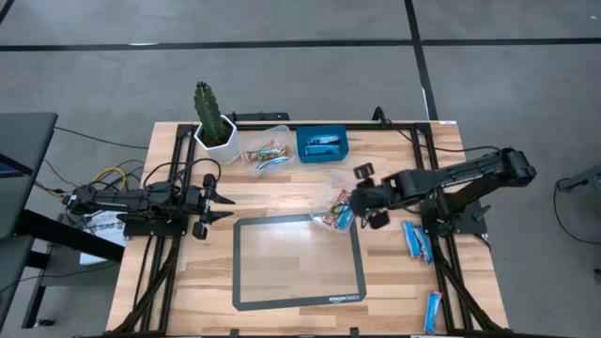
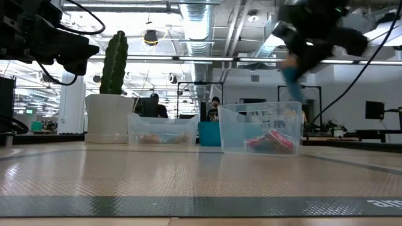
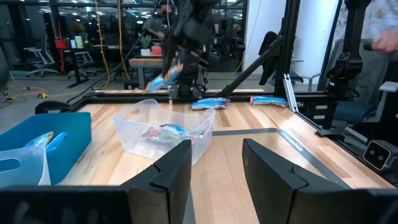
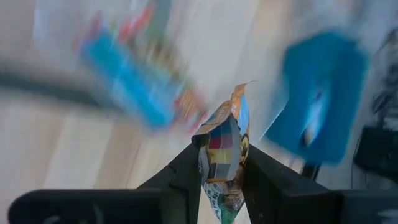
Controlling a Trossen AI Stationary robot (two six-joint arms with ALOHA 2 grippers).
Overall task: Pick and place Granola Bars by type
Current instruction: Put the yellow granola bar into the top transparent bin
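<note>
My right gripper [image 1: 362,197] hovers by the right edge of a clear tub [image 1: 331,208] that holds red multicoloured bars, and is shut on a multicoloured granola bar [image 4: 224,149]. The left wrist view shows that bar [image 3: 164,78] above the tub [image 3: 163,130]. My left gripper [image 1: 212,207] waits open at the table's left side, touching nothing. Two blue bars [image 1: 416,240] lie flat on the table to the right, another [image 1: 432,310] near the front edge. A second clear tub [image 1: 266,150] holds tan bars, and a blue bin [image 1: 322,145] holds blue ones. My right gripper pinches the multicoloured bar between its two fingers, across the wrapper's width. One crimped end [image 4: 239,93] sticks out past the fingertips. The bar is lifted clear, and in the low view it hangs slanting below the gripper [image 2: 292,81].
A cactus in a white pot [image 1: 214,122] stands at the far left of the table. A dark-framed mat [image 1: 299,261] lies flat at the middle front. The arm frame's black rails run along both table sides. People show in the room beyond the table.
</note>
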